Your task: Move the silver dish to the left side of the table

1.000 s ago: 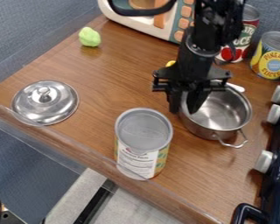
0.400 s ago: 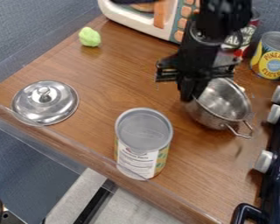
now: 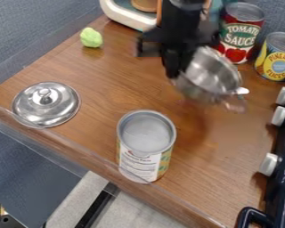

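With the end effector [image 3: 173,73] narrowed on one edge, holds the silver dish [image 3: 213,73] tilted above the table [image 3: 97,89], right of centre in the upper half of the camera view. Has a blurred side handle [image 3: 234,104] at the dish's lower right, and a small pale piece [image 3: 242,91] near the rim. Just beyond the dish, upright, comes to a red-labelled can [image 3: 243,33], then to a yellow-labelled can [image 3: 278,57] beside it. Nearer the camera, meets a large upright can [image 3: 146,147]. Farther left, reaches a round silver lid [image 3: 45,107], knob up on the table, and a light green lump [image 3: 91,38]. At the top, borders on a toy microwave [image 3: 130,17]; at the right edge, on a dark stove [image 3: 284,178] with pale knobs [image 3: 268,164].
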You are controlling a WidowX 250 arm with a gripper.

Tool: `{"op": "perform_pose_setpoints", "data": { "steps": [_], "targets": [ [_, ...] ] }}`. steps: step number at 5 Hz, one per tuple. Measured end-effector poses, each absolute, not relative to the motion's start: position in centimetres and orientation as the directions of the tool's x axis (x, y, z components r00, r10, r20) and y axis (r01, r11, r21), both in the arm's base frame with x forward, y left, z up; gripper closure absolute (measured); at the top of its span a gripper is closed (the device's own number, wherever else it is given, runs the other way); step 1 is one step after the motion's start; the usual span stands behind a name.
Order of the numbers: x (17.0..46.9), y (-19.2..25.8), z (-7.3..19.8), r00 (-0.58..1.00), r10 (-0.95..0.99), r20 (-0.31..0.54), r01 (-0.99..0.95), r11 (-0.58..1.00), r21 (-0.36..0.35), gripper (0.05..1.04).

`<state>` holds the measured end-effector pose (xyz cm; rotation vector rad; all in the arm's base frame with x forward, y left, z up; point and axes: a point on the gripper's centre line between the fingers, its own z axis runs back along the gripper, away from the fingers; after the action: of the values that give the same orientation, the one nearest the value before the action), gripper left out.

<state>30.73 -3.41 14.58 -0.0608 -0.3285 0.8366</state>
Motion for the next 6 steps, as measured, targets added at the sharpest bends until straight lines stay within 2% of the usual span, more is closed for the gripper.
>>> {"op": "perform_pose_setpoints", "data": {
  "steps": [1, 2, 4, 5, 6],
  "targets": [
    [29.3, -0.1, 15.9, 0.530, 0.815, 0.233, -0.806, 0.570, -0.160, 1.026],
    [28.0, 4.4, 17.0, 0.385, 0.895, 0.224, -0.880, 0.429, -0.204, 1.026],
    [26.0, 11.5, 14.5, 0.215, 0.953, 0.213, -0.950, 0.255, -0.178, 1.026],
    [25.7, 13.6, 12.6, 0.167, 0.963, 0.212, -0.969, 0.201, -0.146, 1.026],
    [25.7, 14.6, 10.2, 0.146, 0.972, 0.183, -0.974, 0.174, -0.145, 1.026]
  ]
}}
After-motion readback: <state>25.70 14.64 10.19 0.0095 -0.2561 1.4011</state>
